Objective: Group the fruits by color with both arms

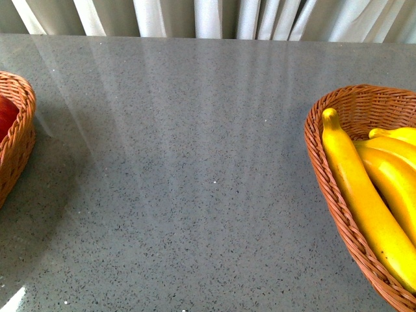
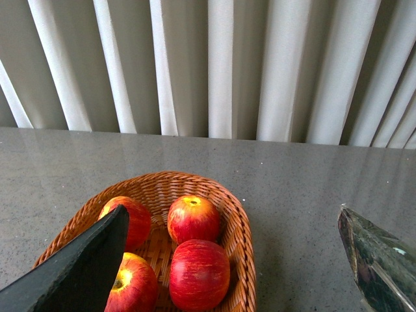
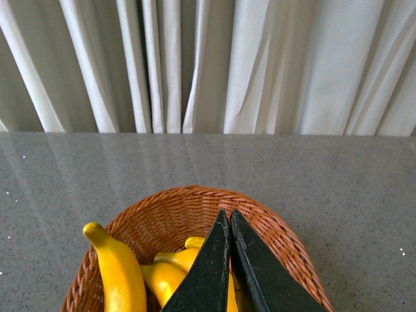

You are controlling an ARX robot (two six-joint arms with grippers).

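Observation:
Several red apples lie in a wicker basket (image 2: 162,181) in the left wrist view, among them one at the middle (image 2: 194,218) and one nearer (image 2: 199,273). My left gripper (image 2: 232,209) hangs open above that basket's rim, its two fingers far apart and nothing between them. Yellow bananas (image 1: 364,201) fill a second wicker basket (image 1: 364,97) at the table's right edge. In the right wrist view my right gripper (image 3: 227,212) is shut and empty, pointing over the bananas (image 3: 117,273) in their basket (image 3: 188,198). Neither arm shows in the front view.
The grey speckled tabletop (image 1: 195,162) stretches between the two baskets. The apple basket (image 1: 16,136) shows only partly at the left edge of the front view, a bit of red inside. White curtains (image 1: 208,16) hang behind the table's far edge.

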